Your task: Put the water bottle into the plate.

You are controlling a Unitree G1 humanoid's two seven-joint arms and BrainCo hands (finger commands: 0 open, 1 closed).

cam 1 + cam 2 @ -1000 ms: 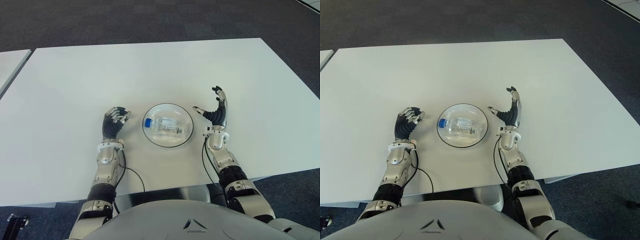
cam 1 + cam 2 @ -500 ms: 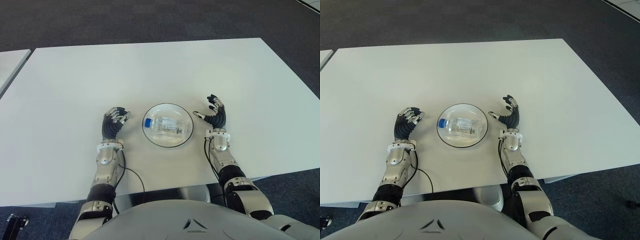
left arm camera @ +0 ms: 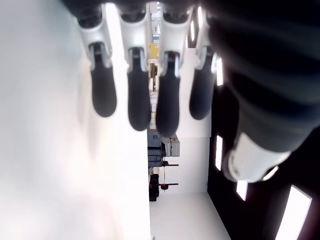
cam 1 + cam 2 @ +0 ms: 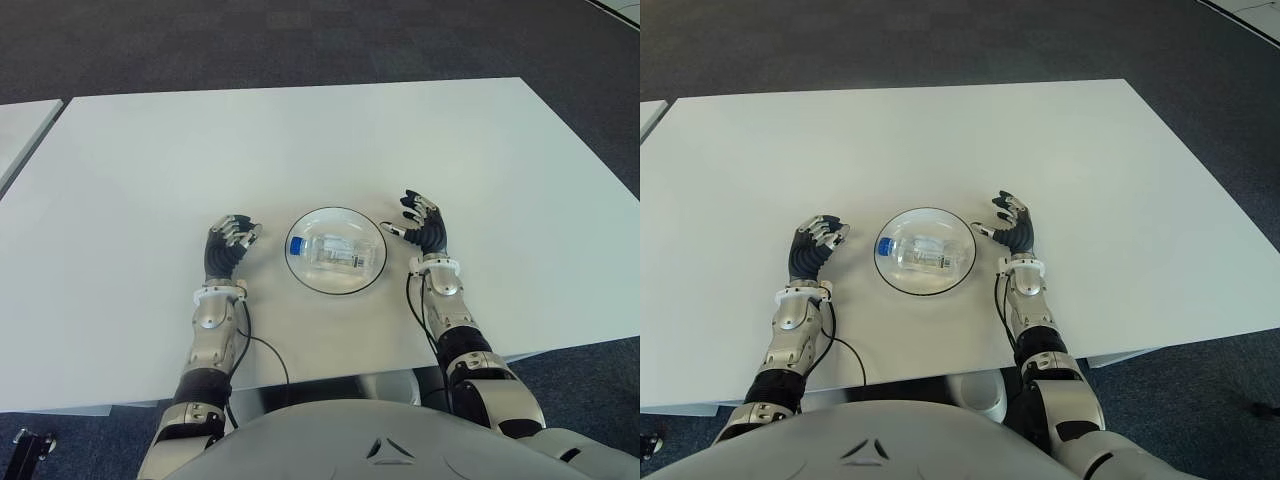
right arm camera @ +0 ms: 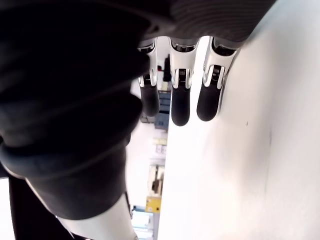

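A clear water bottle [image 4: 330, 252] with a blue cap lies on its side inside the round white plate [image 4: 370, 232] with a dark rim, near the table's front middle. Just right of the plate my right hand [image 4: 419, 222] hovers low, its fingers relaxed and holding nothing; the right wrist view shows only its fingers [image 5: 180, 100] over bare table. To the plate's left sits my left hand [image 4: 229, 245], its fingers [image 3: 139, 95] loosely curled around nothing.
The white table [image 4: 300, 140] stretches wide behind the plate. A second white table edge [image 4: 20, 125] shows at far left. Dark carpet surrounds both. A black cable [image 4: 262, 350] trails from my left forearm near the front edge.
My right hand has dropped from an upright raised pose to a low, relaxed one beside the plate. The bottle, plate and left hand have stayed put.
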